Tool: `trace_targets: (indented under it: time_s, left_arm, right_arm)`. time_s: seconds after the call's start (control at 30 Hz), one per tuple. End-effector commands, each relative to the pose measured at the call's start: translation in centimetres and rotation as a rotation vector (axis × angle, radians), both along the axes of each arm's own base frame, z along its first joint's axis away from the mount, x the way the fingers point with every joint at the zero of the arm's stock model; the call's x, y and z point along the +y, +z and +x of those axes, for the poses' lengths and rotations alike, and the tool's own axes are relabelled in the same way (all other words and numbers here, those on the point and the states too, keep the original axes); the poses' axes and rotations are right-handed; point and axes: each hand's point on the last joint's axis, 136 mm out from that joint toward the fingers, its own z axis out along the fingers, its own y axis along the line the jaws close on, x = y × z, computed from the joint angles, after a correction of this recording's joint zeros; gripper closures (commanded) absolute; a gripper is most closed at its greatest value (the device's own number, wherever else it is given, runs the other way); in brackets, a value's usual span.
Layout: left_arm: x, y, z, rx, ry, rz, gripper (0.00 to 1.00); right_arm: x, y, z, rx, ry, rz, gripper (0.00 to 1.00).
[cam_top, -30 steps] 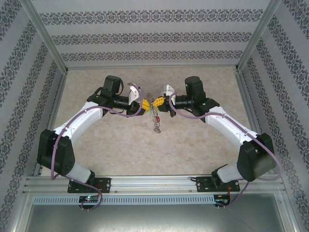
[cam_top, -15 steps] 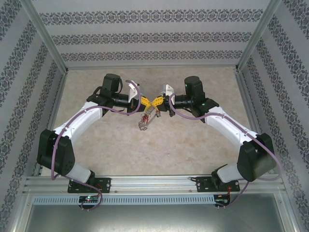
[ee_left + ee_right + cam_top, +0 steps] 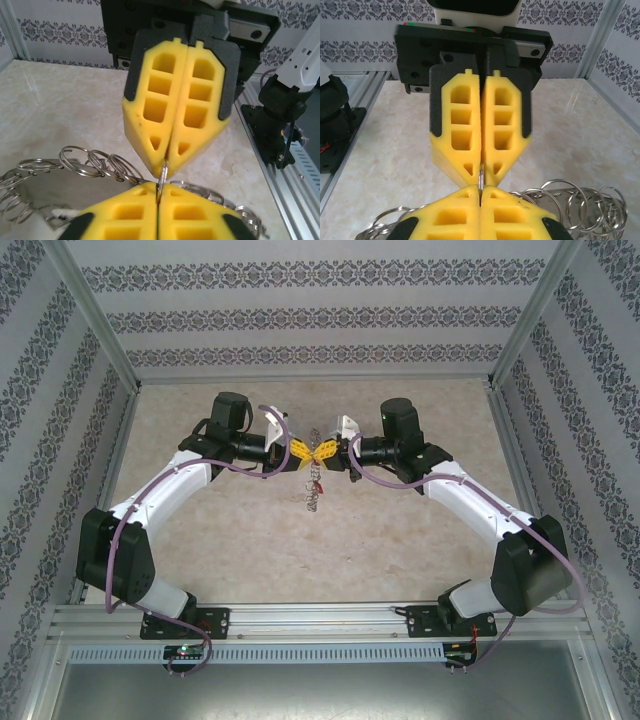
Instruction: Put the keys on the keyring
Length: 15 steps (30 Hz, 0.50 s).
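My left gripper (image 3: 300, 451) and right gripper (image 3: 327, 450) meet tip to tip above the middle of the table. Both are shut on the same thin metal edge of the keyring (image 3: 314, 492), whose chain of links stretches out on both sides of them, toward the back and the front. In the left wrist view my left gripper (image 3: 159, 188) pinches that edge from below, the right one's fingers (image 3: 180, 100) from above, with silvery rings (image 3: 95, 162) fanning left. In the right wrist view my right gripper (image 3: 480, 190) clamps the edge, with rings (image 3: 575, 200) to the right. The keys are too small to tell apart among the links.
The marble-look tabletop (image 3: 400, 540) lies under the hanging keyring. Patterned walls and aluminium frame posts (image 3: 510, 330) enclose the table on three sides. A metal rail (image 3: 320, 618) runs along the near edge at the arm bases.
My left gripper has shut on the keyring's edge. The hanging links swung out to the left, then came back to a straight front-to-back line on both sides of the two grippers.
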Motion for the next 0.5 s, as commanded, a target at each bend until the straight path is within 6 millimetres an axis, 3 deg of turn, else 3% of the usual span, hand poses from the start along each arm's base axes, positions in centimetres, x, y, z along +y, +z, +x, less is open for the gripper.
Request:
trace_targets:
  time_s: [0.0, 0.17, 0.33, 0.47]
  left_arm:
    - [0.3, 1.6, -0.5, -0.045, -0.024, -0.035, 1.00]
    - [0.5, 1.2, -0.4, -0.053, -0.009, -0.006, 1.00]
    - [0.8, 0.2, -0.3, -0.060, 0.012, 0.051, 1.00]
    - [0.6, -1.1, -0.6, -0.064, 0.002, 0.119, 1.00]
  right_arm:
    - [0.7, 1.2, -0.3, -0.038, 0.042, 0.023, 1.00]
    - [0.5, -0.2, -0.2, -0.047, 0.041, -0.026, 1.00]
    - [-0.7, -2.3, -0.5, -0.057, 0.050, -0.168, 0.83]
    - [-1.0, -2.4, -0.7, -0.053, 0.064, -0.202, 0.80]
